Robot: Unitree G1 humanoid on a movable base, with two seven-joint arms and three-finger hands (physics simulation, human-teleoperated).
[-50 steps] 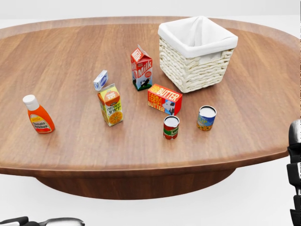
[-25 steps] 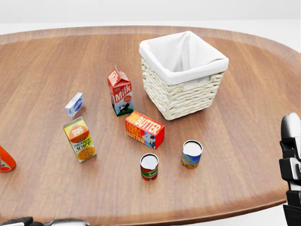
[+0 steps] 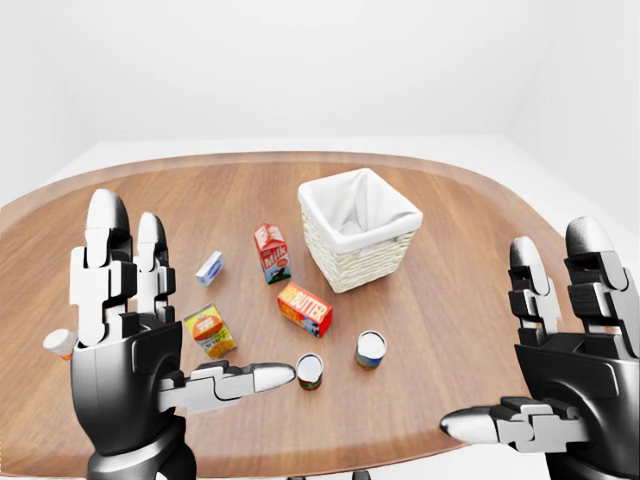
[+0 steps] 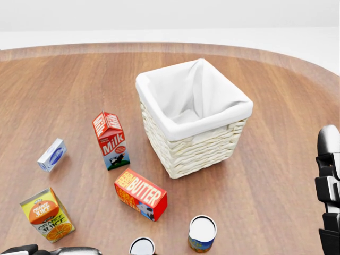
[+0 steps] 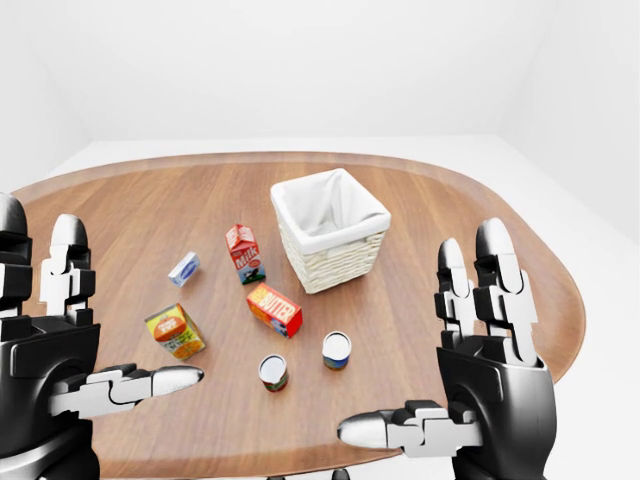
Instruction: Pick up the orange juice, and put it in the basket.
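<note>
Approaching table (image 3: 450, 300), both robot hands spread and empty; next, left robot hand (image 3: 135, 340) must reach orange juice (image 4: 48, 215), basket (image 4: 194, 119) nearby.

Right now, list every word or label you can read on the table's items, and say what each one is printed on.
"Milk": red and white gable-top carton.
"ORANGE JUICE": yellow and orange juice carton.
"BUTTER": red and yellow butter box; the smaller yellow wording beside it is too blurred to read.
Small blue and white box: print too small to read.
Two round cans: labels unreadable.
White-lined wicker basket: no text.
</note>
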